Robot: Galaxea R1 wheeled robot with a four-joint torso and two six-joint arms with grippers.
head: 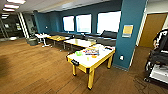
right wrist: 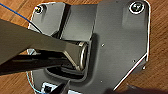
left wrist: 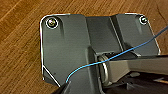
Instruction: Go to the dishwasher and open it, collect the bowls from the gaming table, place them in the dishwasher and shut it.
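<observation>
The gaming table, with a white top, yellow rim and yellow legs, stands in the middle of the head view, a short way ahead on the wood floor. A lime green bowl sits on its near left part. Beside it lie a colourful flat box and a small orange piece. The dishwasher is out of view. Both wrist views look down past the robot's own dark plate onto wood flooring.
A teal pillar rises just right of the table. Wood-topped tables and dark sofas line the windows behind. A person stands by a dark cart at the right. Open wood floor spreads to the left.
</observation>
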